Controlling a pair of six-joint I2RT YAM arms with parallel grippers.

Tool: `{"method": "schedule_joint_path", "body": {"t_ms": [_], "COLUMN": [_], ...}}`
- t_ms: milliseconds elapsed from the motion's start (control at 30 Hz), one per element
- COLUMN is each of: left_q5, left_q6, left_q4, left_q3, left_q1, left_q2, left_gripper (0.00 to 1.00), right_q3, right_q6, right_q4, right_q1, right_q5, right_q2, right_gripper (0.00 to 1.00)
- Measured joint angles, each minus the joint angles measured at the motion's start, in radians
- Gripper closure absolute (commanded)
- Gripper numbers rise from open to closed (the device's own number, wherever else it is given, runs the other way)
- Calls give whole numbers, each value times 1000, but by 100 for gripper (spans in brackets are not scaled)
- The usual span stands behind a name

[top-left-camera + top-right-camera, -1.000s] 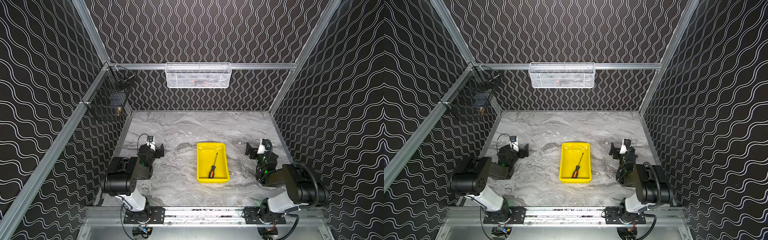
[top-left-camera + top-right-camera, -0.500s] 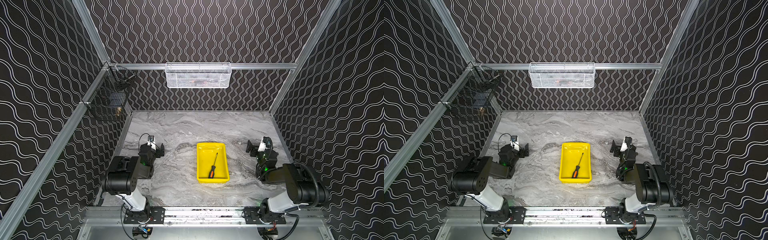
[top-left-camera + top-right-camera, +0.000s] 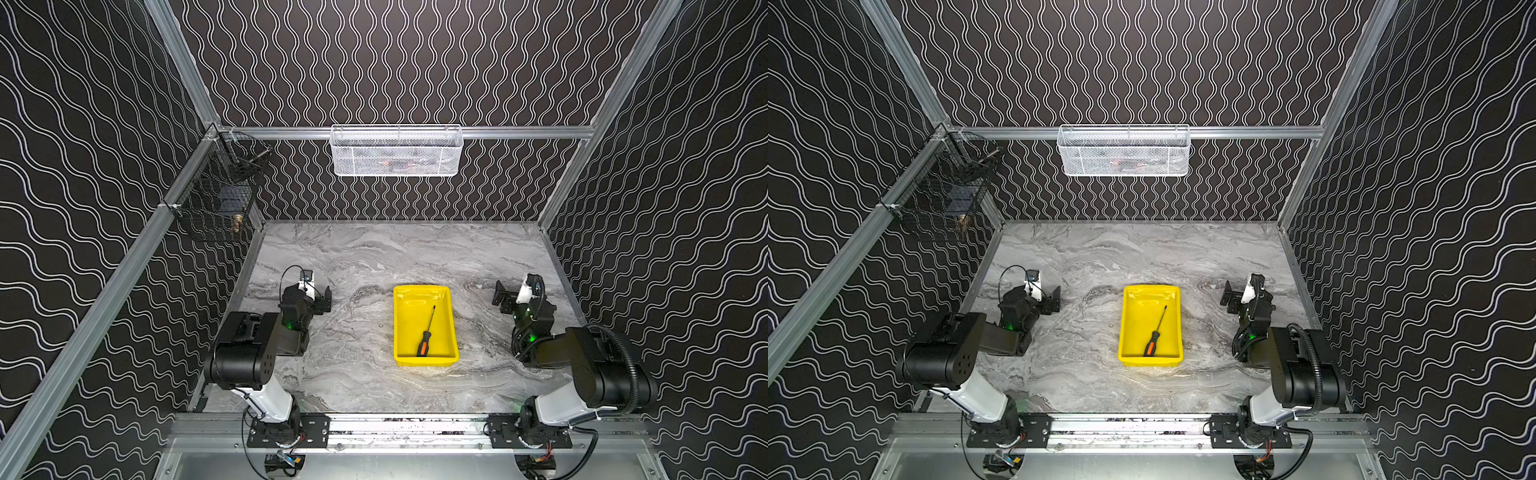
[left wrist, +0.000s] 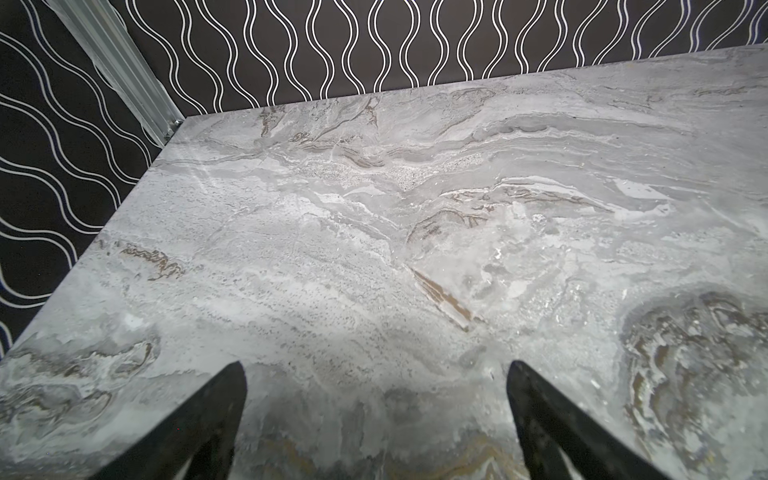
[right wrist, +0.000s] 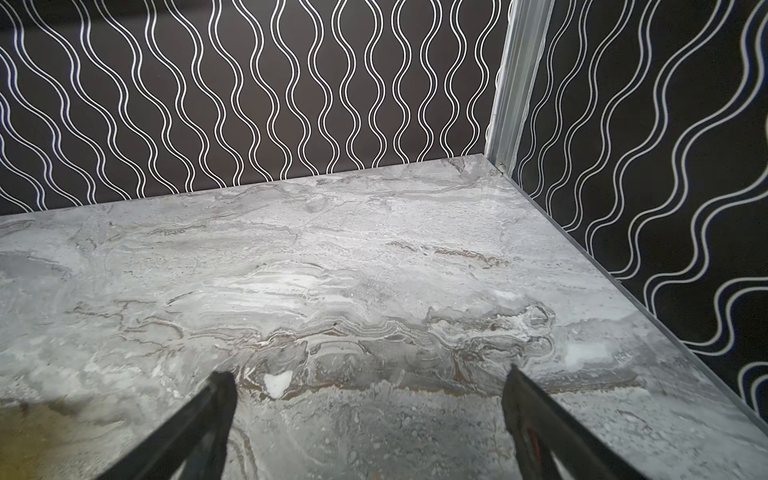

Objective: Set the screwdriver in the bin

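Nearest the camera, a metal rail carries both arm bases. Past it, the grey marbled table fills the floor of the booth.

The left end effector hangs low over the table with its fingers spread. The left wrist view shows only bare marble between them. The right end effector is also spread wide and holds nothing.

Between the two end effectors sits the bin, apart from each. The screwdriver lies flat inside it, with its handle at the near wall and its shaft pointing away, leaning slightly toward the right end effector. Both top views show this.

Beyond both end effectors the table is bare up to the black, wave-patterned walls. High behind the left end effector, a black wire basket hangs on the side frame. A white wire mesh basket hangs on the back rail.
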Motion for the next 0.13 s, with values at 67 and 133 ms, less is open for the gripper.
{"method": "schedule_joint_path", "body": {"t_ms": [67,133], "left_q5": [0,0], "left_q6": [0,0], "left_q4": [-5,-8], "left_q3": [1,0], "left_q1": [0,0], "left_q2": [0,0], "left_gripper": [1,1], "right_q3": [0,0], "right_q6": [0,0], "right_q4": [0,0], "right_q1": [0,0], "right_q5": [0,0], "right_q2": [0,0], "right_gripper": [0,1]}}
